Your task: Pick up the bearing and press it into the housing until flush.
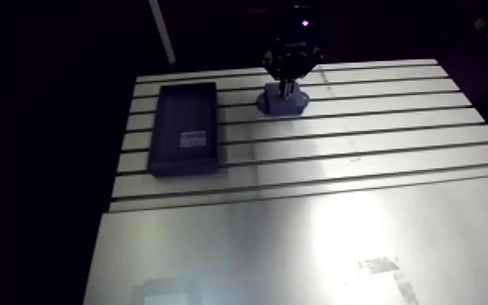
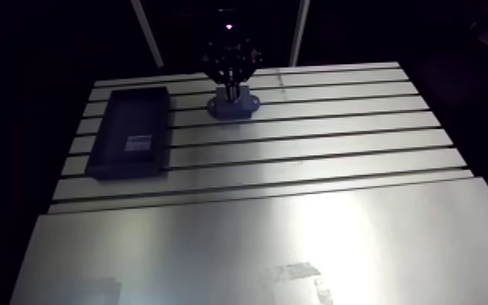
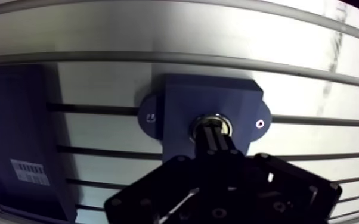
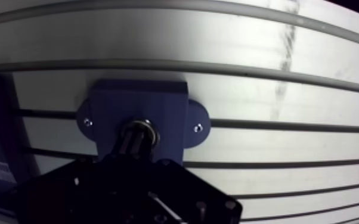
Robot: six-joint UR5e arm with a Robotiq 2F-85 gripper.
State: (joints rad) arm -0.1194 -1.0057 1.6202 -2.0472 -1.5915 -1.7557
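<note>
Bearing [image 3: 219, 118]: seated in the bore of the housing [image 3: 182, 101], which stands near the far edge of the table [image 3: 217, 36]; silver rim shows around the fingertips. Gripper [image 3: 213, 134]: fingers closed together, tips down on the bearing, gripping nothing. Stage: pick done, pressing apparently in hand; flush seating likely near, unconfirmed. Wrist view alone shows rim and fingers; arm view alone shows the whole tray [image 1: 184, 130] beside the housing.

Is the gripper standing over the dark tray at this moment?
No, the gripper is down at the blue housing, and the dark tray lies apart beside it.
</note>
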